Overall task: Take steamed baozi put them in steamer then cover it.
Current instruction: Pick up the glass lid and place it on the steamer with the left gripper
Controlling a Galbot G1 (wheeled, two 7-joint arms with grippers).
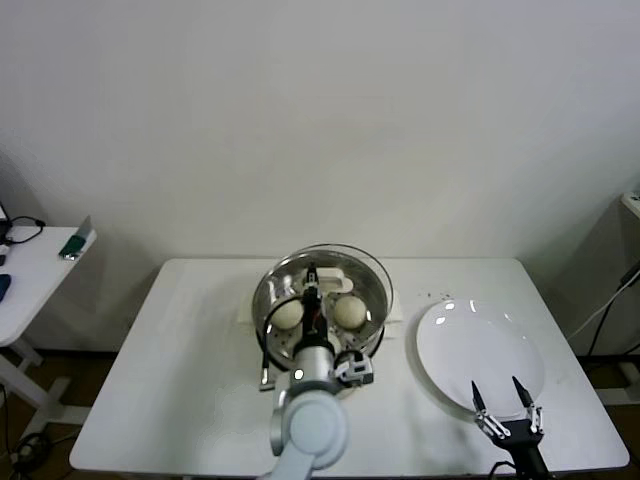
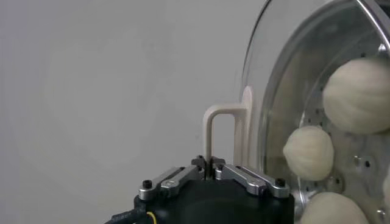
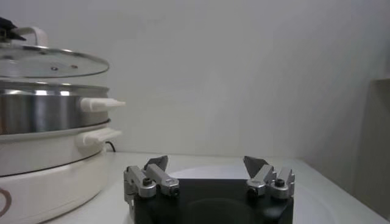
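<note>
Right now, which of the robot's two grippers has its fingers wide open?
The right gripper, by the white plate. The left gripper is pinched shut on the cover handle.

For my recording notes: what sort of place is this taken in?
Probably a lab or office room set up as a mock kitchen station: a plain white table against a bare white wall, bearing only a steamer and an empty white plate, plus a side desk with cables.

Bright even light, soft shadows, plate (image 1: 480, 350) glare

head view high overhead, wrist views close, sharing steamer (image 1: 325, 300)
</note>
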